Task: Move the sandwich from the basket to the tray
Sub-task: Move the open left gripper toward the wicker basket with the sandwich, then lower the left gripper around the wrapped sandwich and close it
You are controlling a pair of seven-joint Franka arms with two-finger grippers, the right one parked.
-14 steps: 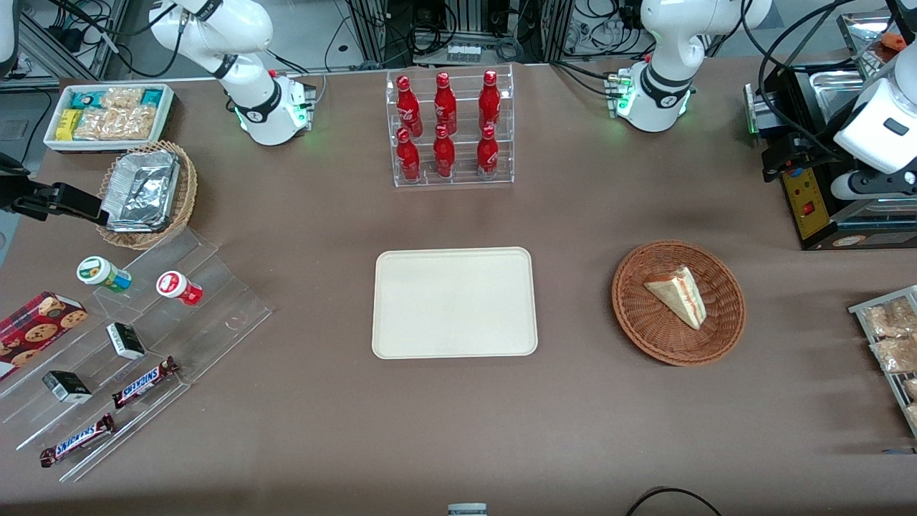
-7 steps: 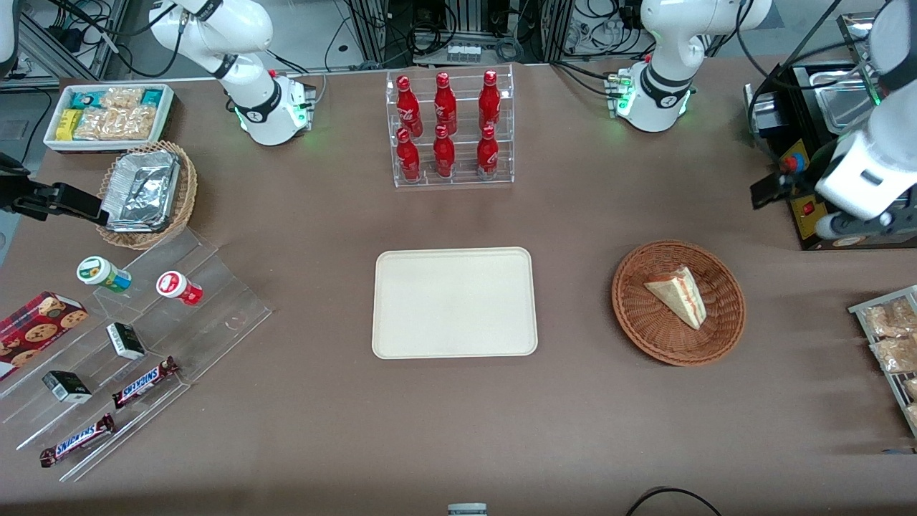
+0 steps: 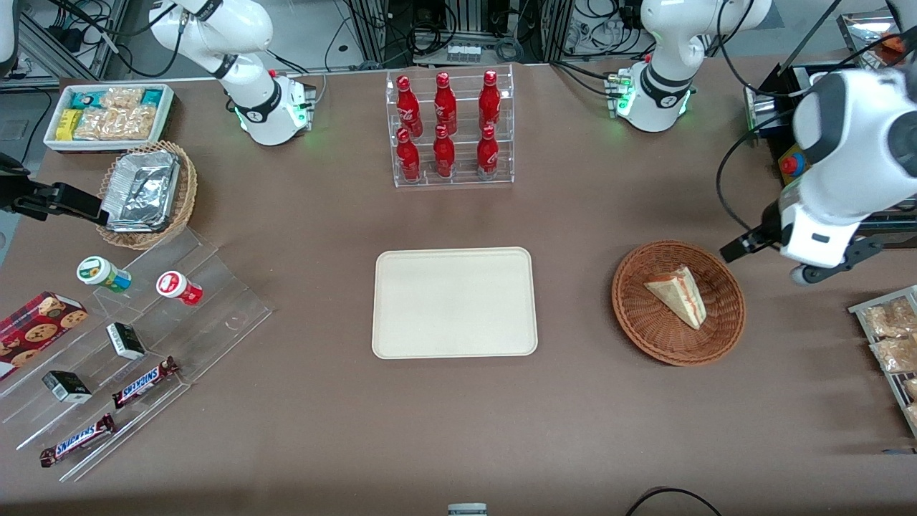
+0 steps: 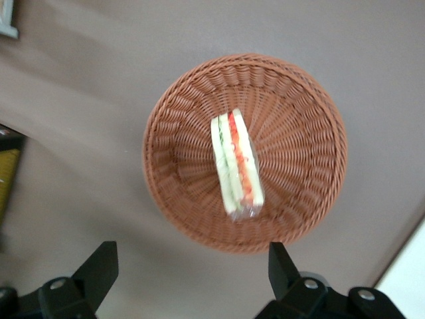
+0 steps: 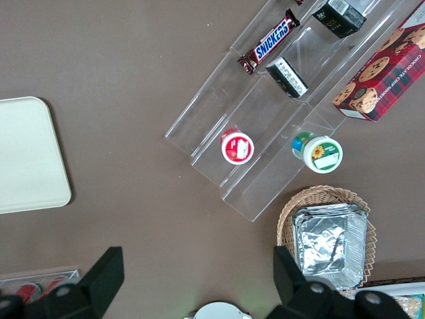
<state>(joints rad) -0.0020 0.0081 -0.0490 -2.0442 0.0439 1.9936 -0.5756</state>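
- Sandwich [image 3: 677, 295] is lying inside the reddish-brown basket [image 3: 637, 319], right of centre in the front frame; you are seeing it tipped on one face, its cut edge turned to the right of that frame.
- In the left wrist view, the sandwich [image 4: 236, 164] is showing you its cut edge, with green and red-orange layers between white bread, and it is sitting near the middle of the basket [image 4: 299, 119].
- Your end effector [image 4: 192, 269] is hanging above the counter [image 3: 573, 430] with its two dark fingers [image 4: 98, 266] spread wide and gripping nothing; the basket is lying just past the fingertips, untouched.
- In the front frame, the end effector [image 3: 745, 244] is showing at the right edge, just beside the basket's upper-right rim and higher than it.
- Tray [image 3: 454, 302] is resting flat at the centre of the front frame, bare, well apart from the basket and toward the parked arm's end of the counter from it.
- Clear rack of red bottles [image 3: 449, 129] is standing farther from the front camera than the tray, in the upper middle of the frame.
- Paler basket of foil containers [image 3: 147, 193] is sitting at the upper left of the front frame.
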